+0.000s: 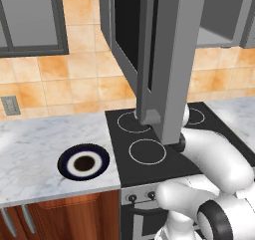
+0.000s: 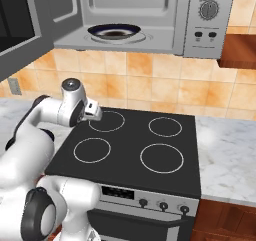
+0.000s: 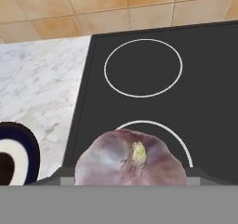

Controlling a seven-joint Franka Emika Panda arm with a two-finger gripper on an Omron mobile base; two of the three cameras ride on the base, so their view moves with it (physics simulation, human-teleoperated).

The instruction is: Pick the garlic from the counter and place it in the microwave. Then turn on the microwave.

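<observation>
The garlic (image 3: 128, 161) sits clamped in the jaws of the gripper (image 3: 128, 181), carried over the black stovetop (image 2: 135, 150) beside the marble worktop (image 1: 35, 149). Above, the microwave (image 2: 200, 20) stands with its door (image 1: 164, 60) swung wide — the lift should rise clear of that door's lower edge, then travel level into the cavity before letting go. Counted: one garlic bulb, four burner rings, two blue plates — one plate on the worktop (image 1: 83, 163), one plate inside the microwave (image 2: 115, 32).
</observation>
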